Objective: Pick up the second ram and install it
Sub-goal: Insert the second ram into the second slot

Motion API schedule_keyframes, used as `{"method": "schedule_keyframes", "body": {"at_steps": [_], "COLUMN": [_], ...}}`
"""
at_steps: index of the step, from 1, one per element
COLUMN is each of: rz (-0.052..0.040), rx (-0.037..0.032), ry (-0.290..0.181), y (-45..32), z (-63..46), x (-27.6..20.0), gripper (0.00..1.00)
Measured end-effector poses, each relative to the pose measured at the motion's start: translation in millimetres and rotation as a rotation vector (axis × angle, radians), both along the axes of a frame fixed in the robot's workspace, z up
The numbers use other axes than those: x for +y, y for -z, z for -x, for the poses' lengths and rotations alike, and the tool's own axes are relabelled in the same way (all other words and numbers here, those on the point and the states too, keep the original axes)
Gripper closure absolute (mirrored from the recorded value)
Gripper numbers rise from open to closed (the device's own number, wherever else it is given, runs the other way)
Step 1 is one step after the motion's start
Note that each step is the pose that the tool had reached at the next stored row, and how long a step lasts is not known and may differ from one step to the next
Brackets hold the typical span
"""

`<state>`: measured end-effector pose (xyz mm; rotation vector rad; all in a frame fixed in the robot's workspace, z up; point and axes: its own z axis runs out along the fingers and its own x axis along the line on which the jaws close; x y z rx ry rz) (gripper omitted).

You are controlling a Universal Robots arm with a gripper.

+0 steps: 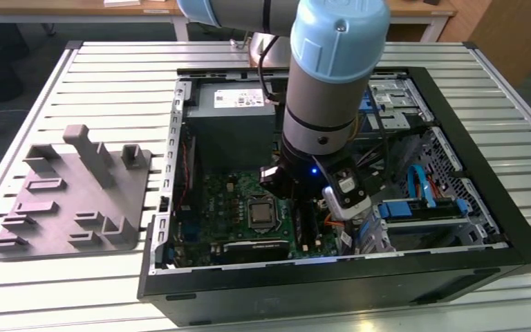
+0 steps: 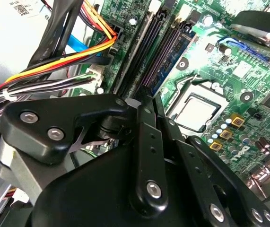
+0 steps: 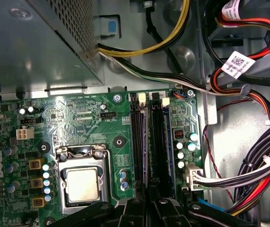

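black gripper [image 2: 146, 101] low over green board [image 3: 78, 118], fingers together at the slots [image 3: 137, 137]. ram [image 2: 172, 56] seated upright in a slot beside the cpu socket [image 3: 82, 182] in the second wrist view. arm [image 1: 325, 83] down inside open case [image 1: 487, 228] on slatted table [image 1: 108, 69].

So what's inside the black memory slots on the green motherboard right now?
In the first wrist view, a bluish RAM stick sits beside the black slots on the motherboard. Whether the slots hold modules is unclear. The gripper covers their near ends.
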<state>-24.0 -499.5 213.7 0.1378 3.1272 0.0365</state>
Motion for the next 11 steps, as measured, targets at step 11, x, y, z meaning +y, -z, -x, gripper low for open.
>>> {"method": "schedule_keyframes", "body": {"at_steps": [11], "rz": [0.0014], "rx": [0.0000], "ry": [-0.006], "y": [0.2], "z": [0.0], "x": [0.1], "gripper": [0.86]}}
